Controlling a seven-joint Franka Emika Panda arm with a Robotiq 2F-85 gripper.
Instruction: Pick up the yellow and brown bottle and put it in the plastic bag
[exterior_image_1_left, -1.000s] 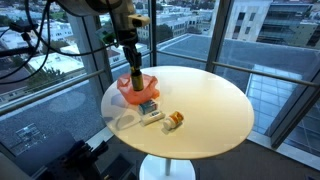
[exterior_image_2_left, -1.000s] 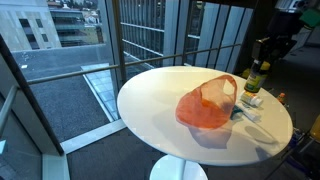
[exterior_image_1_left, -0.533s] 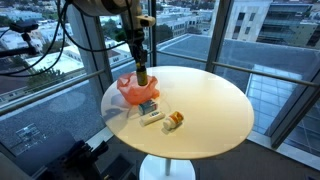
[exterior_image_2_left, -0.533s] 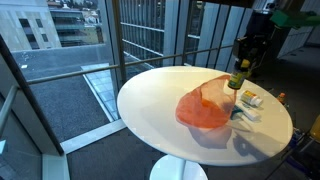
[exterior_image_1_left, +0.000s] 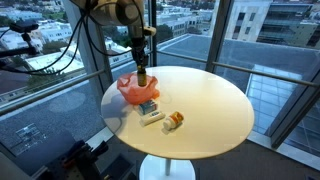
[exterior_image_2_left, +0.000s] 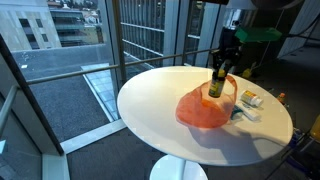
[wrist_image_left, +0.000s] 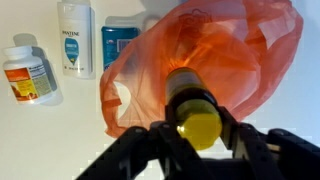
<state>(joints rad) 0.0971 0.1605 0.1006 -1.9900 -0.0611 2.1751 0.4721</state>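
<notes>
My gripper (wrist_image_left: 196, 128) is shut on the yellow and brown bottle (wrist_image_left: 190, 105), gripping it near its yellow cap. The bottle hangs upright just above the orange plastic bag (wrist_image_left: 215, 50), which lies crumpled on the round white table. In both exterior views the bottle (exterior_image_2_left: 217, 80) (exterior_image_1_left: 142, 76) is over the bag (exterior_image_2_left: 203, 108) (exterior_image_1_left: 134, 90) at the table's side, held by the gripper (exterior_image_2_left: 226, 52) (exterior_image_1_left: 141, 60). Whether the bottle's base touches the bag I cannot tell.
Beside the bag lie a white Pantene bottle (wrist_image_left: 75, 38), a blue packet (wrist_image_left: 120, 38) and an orange-labelled pill bottle (wrist_image_left: 28, 72); they also show in an exterior view (exterior_image_1_left: 160, 117). The round table (exterior_image_1_left: 210, 100) stands next to large windows and a railing.
The gripper has carried the bottle sideways from beside the small items to above the orange bag, and a little lower.
</notes>
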